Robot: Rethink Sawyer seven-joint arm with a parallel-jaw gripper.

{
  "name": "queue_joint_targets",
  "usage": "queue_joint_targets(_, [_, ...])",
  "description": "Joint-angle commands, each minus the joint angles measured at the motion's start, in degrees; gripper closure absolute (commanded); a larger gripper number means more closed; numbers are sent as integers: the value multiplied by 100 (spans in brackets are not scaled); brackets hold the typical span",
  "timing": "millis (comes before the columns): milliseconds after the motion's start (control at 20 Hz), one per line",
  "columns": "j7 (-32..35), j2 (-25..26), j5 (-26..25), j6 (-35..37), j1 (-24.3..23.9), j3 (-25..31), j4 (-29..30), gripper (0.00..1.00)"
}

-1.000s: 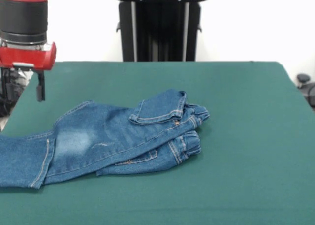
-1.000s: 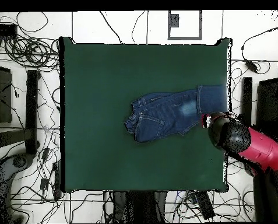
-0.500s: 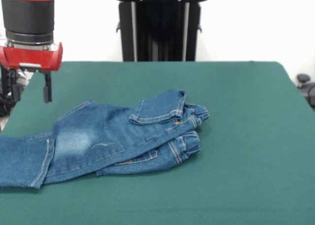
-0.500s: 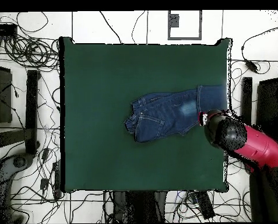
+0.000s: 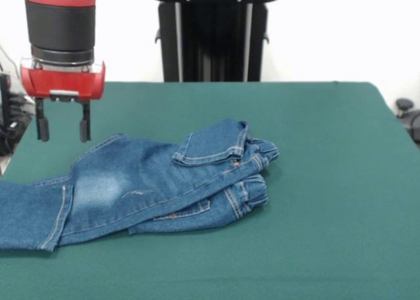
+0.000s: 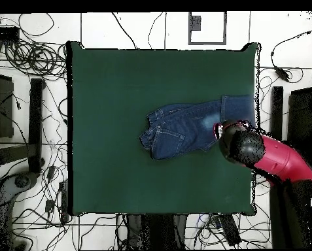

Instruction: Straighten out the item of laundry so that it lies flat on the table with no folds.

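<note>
Front view: gripper (image 5: pixel 63 128) hangs above table (image 5: pixel 328 182), fingers spread, empty, near left edge, just beyond leg of jeans (image 5: pixel 151 182). Jeans bunched mid-table, legs doubled over, waistband folded, one hem reaching left edge. Denim looks soft, moderately heavy, likely drags rather than slides. Best hold: hem or waistband edge.
</note>
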Motion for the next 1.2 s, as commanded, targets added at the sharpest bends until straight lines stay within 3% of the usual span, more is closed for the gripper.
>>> queue_joint_targets(50, [1021,497,208,489,282,78,63,0])
queue_joint_targets(700, [829,953,206,546,252,200,-529,0])
queue_joint_targets(1200, [754,1110,190,513,201,282,-666,0])
